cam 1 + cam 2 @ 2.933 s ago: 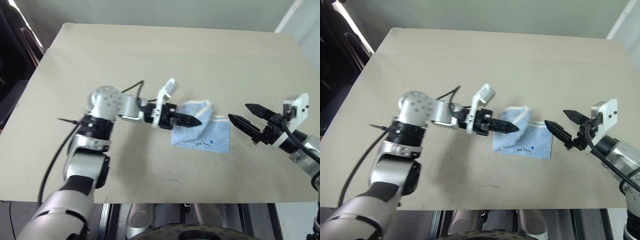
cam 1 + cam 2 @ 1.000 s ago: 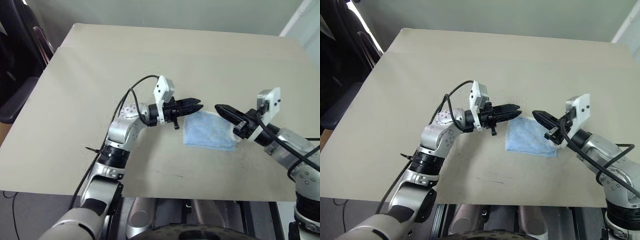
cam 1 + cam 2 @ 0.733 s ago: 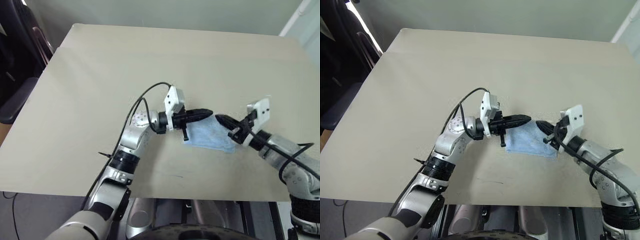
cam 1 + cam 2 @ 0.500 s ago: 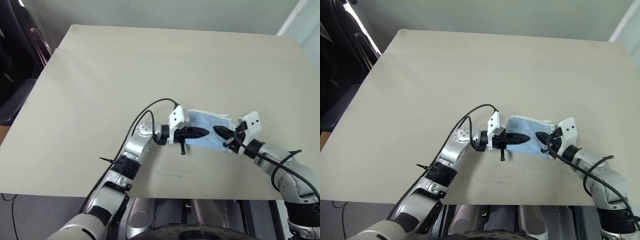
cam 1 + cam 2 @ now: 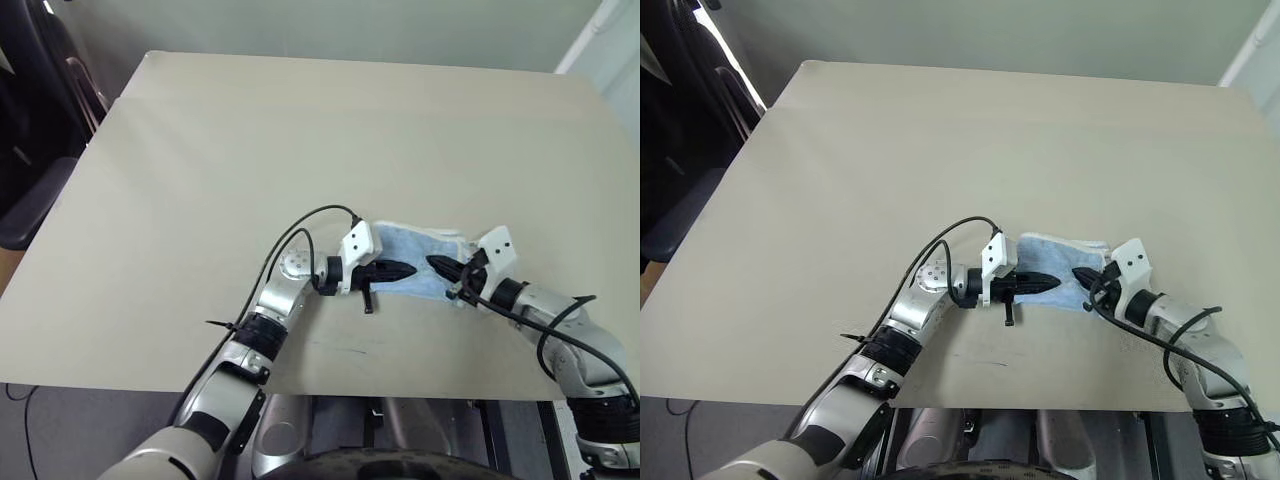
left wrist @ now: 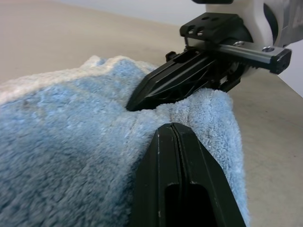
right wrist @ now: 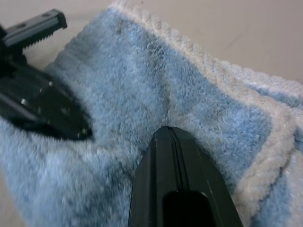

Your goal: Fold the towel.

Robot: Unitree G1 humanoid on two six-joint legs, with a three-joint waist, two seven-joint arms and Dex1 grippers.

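Both claws, the left gripper and right gripper, have dropped onto the towel since a second ago, jaws pinched shut on nothing; I press the folded cloth flat on the table, so the fold looks nearly set
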